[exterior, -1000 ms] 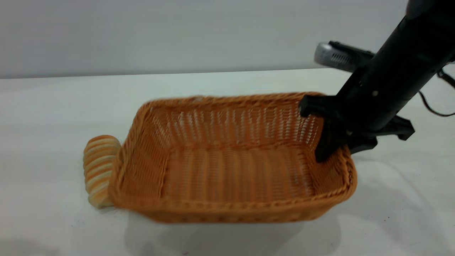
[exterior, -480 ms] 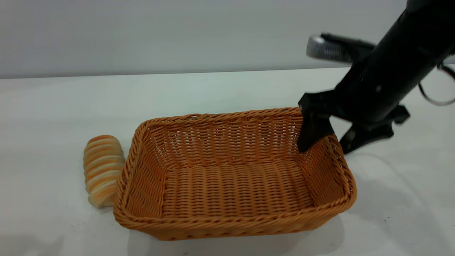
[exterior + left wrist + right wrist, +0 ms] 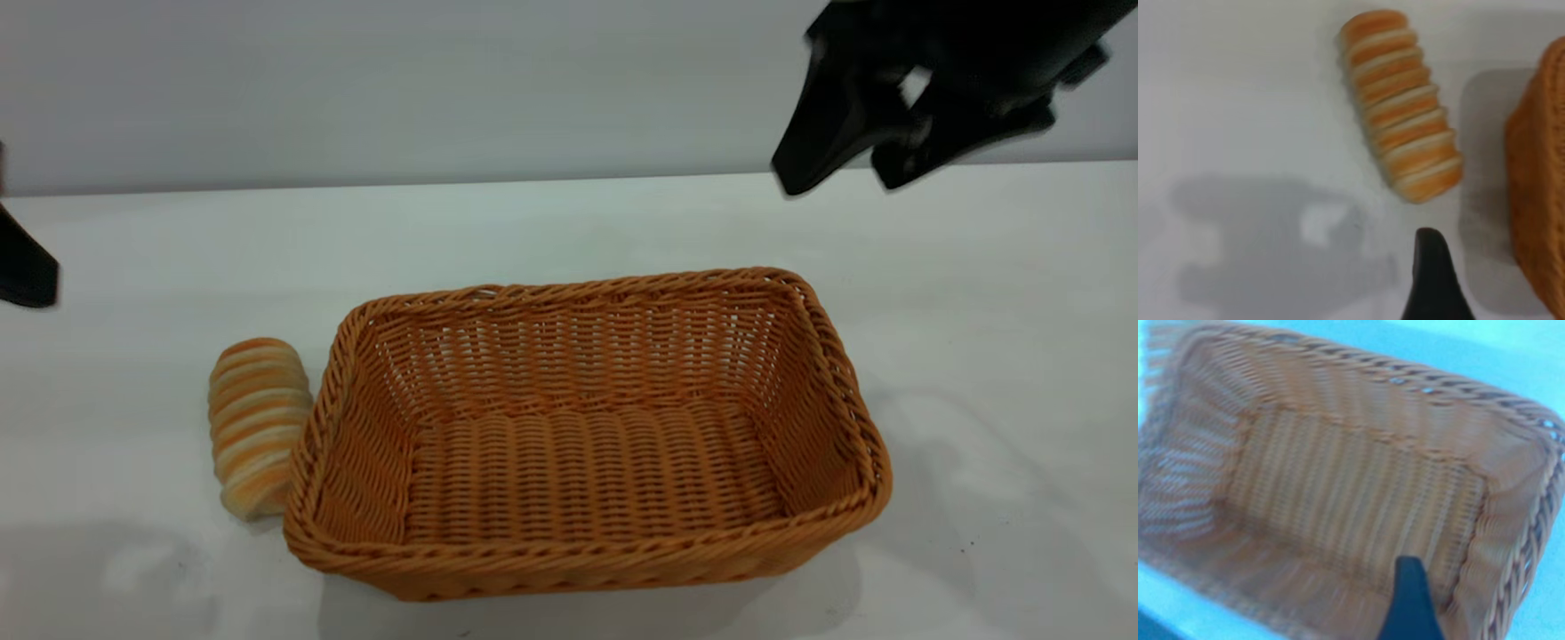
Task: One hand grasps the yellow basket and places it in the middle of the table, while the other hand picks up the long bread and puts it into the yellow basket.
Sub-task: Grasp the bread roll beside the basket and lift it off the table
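The yellow basket [image 3: 587,444] stands empty on the white table [image 3: 569,222], near the middle. The long bread [image 3: 256,427] lies on the table close against the basket's left end; it also shows in the left wrist view [image 3: 1401,103]. My right gripper [image 3: 836,178] hangs open and empty well above the table, behind the basket's right end; its wrist view looks down into the basket [image 3: 1338,487]. My left gripper [image 3: 27,276] shows only at the far left edge, left of the bread. One of its fingers [image 3: 1431,273] shows above the table short of the bread, holding nothing.
Bare tabletop lies on all sides of the basket and bread. A plain grey wall stands behind the table's far edge.
The basket came down onto the table. My right gripper let go of its right rim and rose up and away. My left gripper came into view at the left edge.
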You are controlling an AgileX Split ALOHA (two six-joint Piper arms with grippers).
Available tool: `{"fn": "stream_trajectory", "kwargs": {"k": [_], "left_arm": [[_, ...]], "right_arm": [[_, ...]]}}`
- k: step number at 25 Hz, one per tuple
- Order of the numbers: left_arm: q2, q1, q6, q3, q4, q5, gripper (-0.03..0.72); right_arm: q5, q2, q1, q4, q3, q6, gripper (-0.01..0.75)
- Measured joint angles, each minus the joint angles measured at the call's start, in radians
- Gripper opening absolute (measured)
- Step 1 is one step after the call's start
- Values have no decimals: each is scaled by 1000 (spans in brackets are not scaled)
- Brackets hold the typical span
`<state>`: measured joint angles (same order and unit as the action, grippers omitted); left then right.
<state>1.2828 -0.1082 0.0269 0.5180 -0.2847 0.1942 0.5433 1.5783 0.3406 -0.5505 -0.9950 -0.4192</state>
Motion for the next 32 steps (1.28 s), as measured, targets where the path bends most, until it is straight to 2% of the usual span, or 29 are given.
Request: {"fn": "stream_trajectory", "kwargs": {"k": [6,13,20,24,32], "left_arm": [[198,0,0,84,-8,-36,541],[380,0,0,221,-39,-41,541],[564,0,0,363,-98,-21,541],[683,-8,0,467,-147,28,541],[872,-36,-17,617,-153,120,541]], "right_arm": [[222,-127,0,10,2,-53,515],[355,-243,0,12,3,-68,514],[393,-357,0,12,3,-68,514],[401,-411,0,12,3,-68,514],[414,-462,0,14,3,-68,511]]}}
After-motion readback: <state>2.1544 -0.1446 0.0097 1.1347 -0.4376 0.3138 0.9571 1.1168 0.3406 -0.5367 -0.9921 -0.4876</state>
